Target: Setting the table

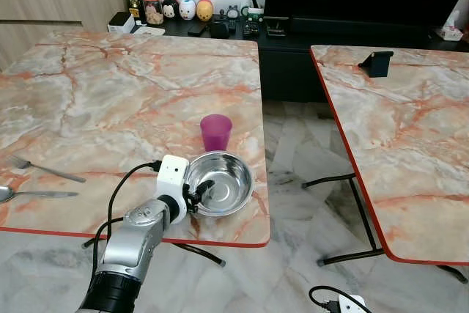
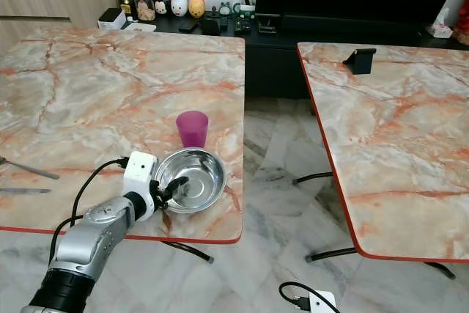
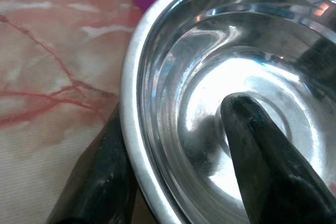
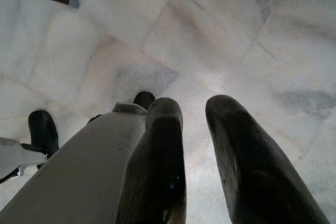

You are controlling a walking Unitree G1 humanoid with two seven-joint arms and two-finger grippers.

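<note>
Marble table (image 1: 110, 100) has a fork (image 1: 42, 169) and spoon (image 1: 29, 195) at its left edge, cup (image 1: 215, 132) and steel bowl (image 1: 220, 182) near the front right corner. Left gripper (image 1: 198, 196) straddles the bowl rim, one finger inside, one outside (right gripper (image 4: 194, 145) hangs idle over the floor, fingers slightly apart, holding nothing). Setting looks partly done: bowl likely still needs placing by the cutlery.

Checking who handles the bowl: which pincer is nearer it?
Left. The left pincer straddles the bowl rim, one finger inside; the right pincer hangs over the floor.
</note>
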